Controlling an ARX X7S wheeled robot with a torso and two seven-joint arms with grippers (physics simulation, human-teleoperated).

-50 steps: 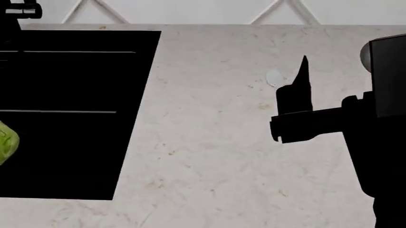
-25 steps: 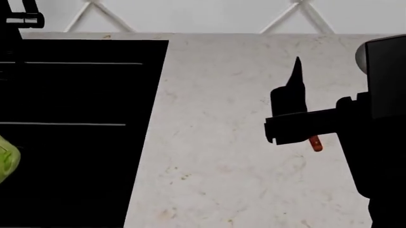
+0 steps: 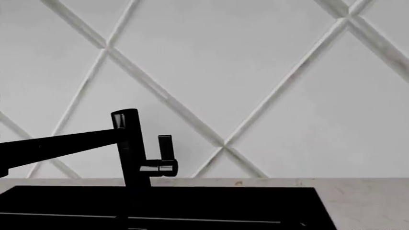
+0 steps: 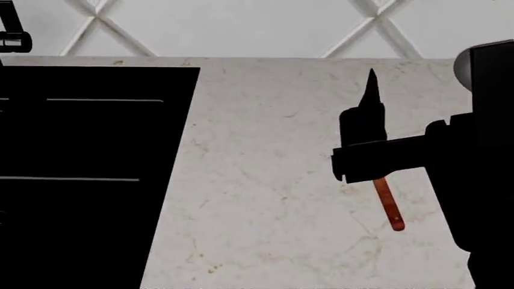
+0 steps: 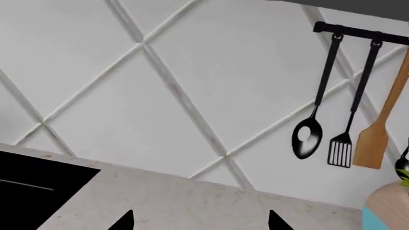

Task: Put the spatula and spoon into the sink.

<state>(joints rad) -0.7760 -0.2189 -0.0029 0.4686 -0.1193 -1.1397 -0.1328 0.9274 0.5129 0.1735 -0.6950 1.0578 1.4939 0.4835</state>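
The spoon [image 4: 388, 208] lies on the counter well right of the sink [image 4: 88, 174], not yet held by the open right pincer [image 4: 365, 129]; reaching down to grasp it is needed next.

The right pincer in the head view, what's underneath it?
A reddish-brown wood-like spoon handle sticks out below the black right pincer, over the pale marble-look counter. The pincer covers the spoon's head.
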